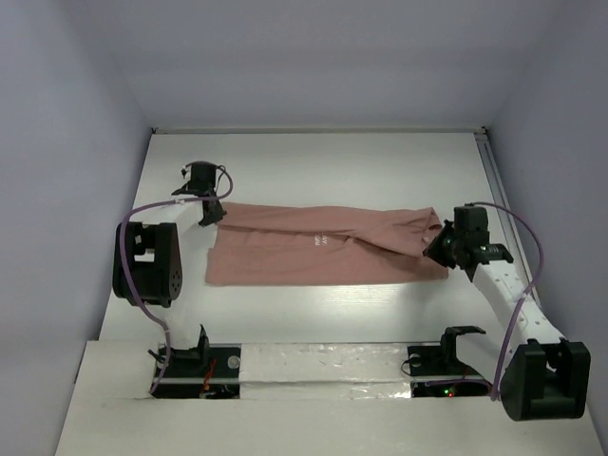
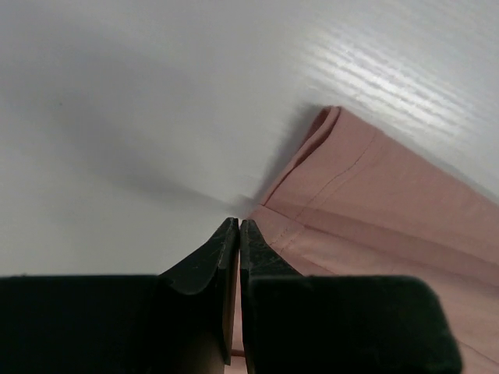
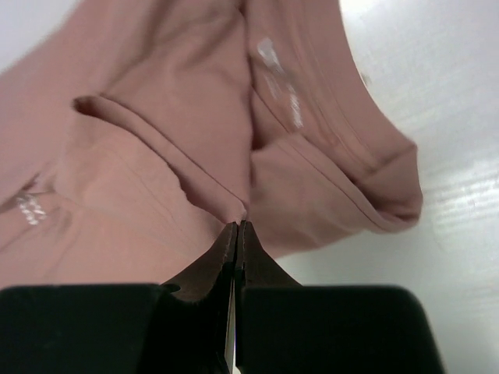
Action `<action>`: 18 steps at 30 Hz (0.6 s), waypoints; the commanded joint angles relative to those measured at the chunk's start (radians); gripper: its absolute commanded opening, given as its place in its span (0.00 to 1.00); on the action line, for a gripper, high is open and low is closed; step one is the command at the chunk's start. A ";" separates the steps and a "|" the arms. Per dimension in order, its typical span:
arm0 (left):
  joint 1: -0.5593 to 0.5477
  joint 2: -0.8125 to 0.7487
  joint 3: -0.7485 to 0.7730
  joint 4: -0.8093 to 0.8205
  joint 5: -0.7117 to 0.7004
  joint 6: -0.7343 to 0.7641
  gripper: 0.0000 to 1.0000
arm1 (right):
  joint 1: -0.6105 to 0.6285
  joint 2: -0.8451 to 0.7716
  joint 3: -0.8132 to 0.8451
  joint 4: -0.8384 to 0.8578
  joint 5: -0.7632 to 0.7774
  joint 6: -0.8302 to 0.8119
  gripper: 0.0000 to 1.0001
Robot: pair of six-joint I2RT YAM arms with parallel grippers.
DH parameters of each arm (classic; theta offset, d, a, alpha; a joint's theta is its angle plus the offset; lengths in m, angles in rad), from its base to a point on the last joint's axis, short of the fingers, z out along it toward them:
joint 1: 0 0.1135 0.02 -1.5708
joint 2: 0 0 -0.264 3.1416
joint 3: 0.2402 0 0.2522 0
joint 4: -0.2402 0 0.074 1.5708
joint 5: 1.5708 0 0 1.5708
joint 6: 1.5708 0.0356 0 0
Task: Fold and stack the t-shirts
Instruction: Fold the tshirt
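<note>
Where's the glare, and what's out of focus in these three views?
Top external: even, flat light, t-shirt reasonably sharp, only a faint sheen on the table. Left wrist: streaky glare on the table at upper right, and a soft dark shadow beside the shirt corner. Right wrist: cloth is close and soft, white lettering smeared, table washed out at right.

White table [image 1: 332, 161], pale bluish walls [image 1: 323, 57], lighting probably overhead.
</note>
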 commanded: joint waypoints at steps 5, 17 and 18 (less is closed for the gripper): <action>0.010 -0.049 -0.071 0.003 -0.041 -0.031 0.06 | 0.000 0.026 -0.030 -0.068 0.040 0.059 0.10; 0.010 -0.238 -0.082 -0.009 -0.022 -0.066 0.51 | 0.000 0.162 0.153 0.117 -0.176 -0.064 0.21; -0.022 -0.235 -0.065 -0.008 -0.005 -0.072 0.51 | 0.020 0.197 0.166 0.140 -0.197 -0.064 0.12</action>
